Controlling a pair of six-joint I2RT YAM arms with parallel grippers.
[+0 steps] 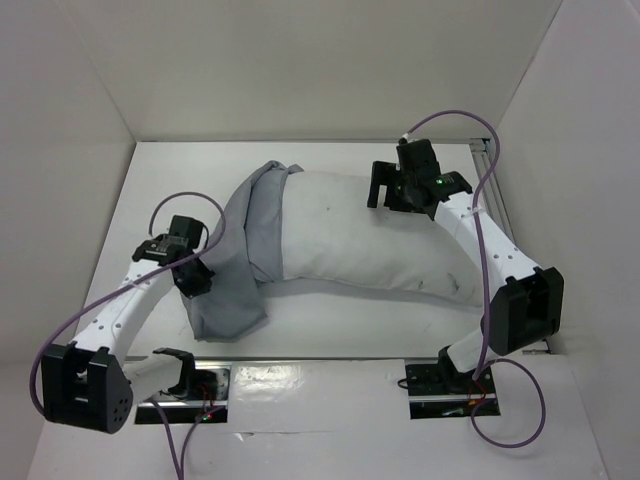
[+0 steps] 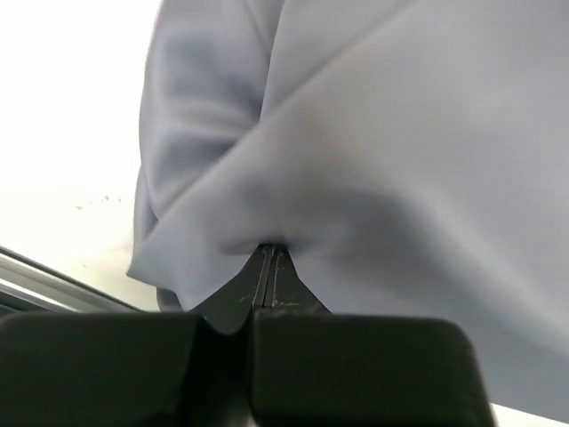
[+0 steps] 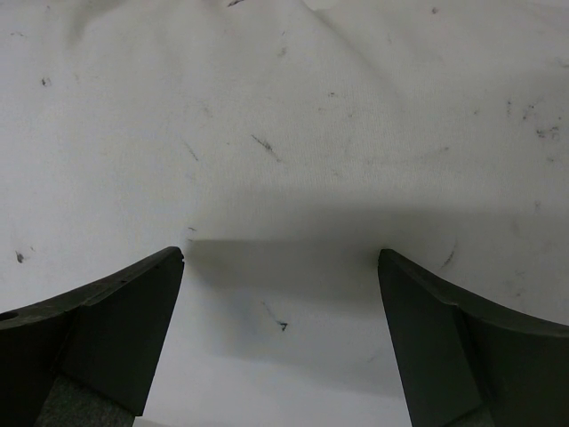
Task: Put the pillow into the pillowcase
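While the pillowcase (image 1: 232,270) is pinched in the fully closed left gripper (image 2: 269,258), only the left end of the pillow (image 1: 370,235) is covered. Its long axis is laid left-to-right, and the right gripper (image 1: 384,188) is held wide open, empty, right over the bare part.

The pillow (image 1: 370,235) lay across the middle of the table (image 1: 330,325). It was a plump white cushion flecked with small dark specks and marks. Its long side ran left to right in a slight bow, and the right end dipped toward the near edge. Its left end sat inside the pillowcase (image 1: 235,270), a limp, wrinkled grey sack that covered only that end. The remaining grey cloth trailed toward the near left as a loose, flat flap.
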